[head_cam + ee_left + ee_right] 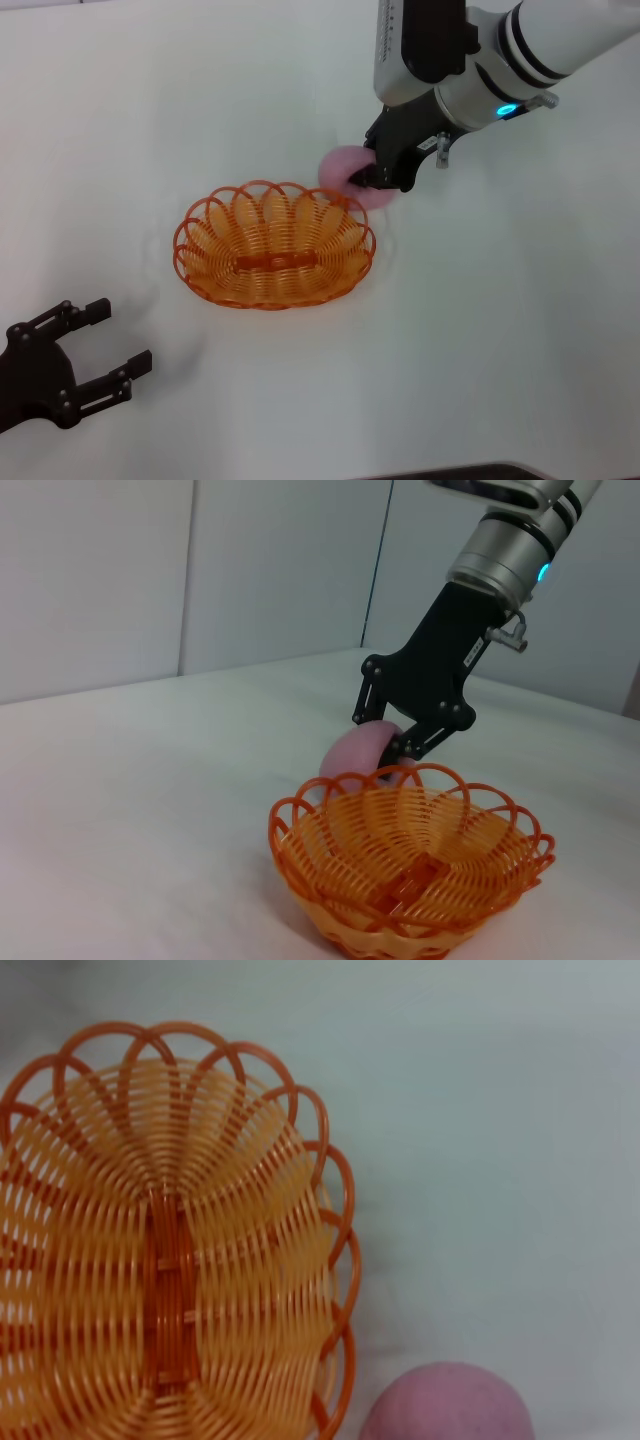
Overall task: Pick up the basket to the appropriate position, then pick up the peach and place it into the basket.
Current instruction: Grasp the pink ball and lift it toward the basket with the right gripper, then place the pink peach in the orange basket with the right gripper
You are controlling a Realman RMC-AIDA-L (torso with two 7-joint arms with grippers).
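The basket [274, 246] stands open-topped mid-tabletop [500, 330], with bare surface on its near and left sides. At its far right rim, the peach [350, 170] and right pincer [372, 178] crowd the approach.

The right arm [560, 40] has a white, round casing with two black rings around it. Below them comes a silver-grey cylinder, and on it a small blue light [508, 109] glows. A flat white panel [388, 50] with a fine printed scale sits beside a dark grey block. A small silver metal fitting [443, 150] sticks out near the wrist. The right hand [378, 178] is matte black, built of angular linked plates with round pivot screws, seen clearly in the left wrist view [415, 695]. The left hand [100, 345] is also matte black, with two slim fingers [85, 312] made of jointed links, small screws at the joints, and blocky tips.
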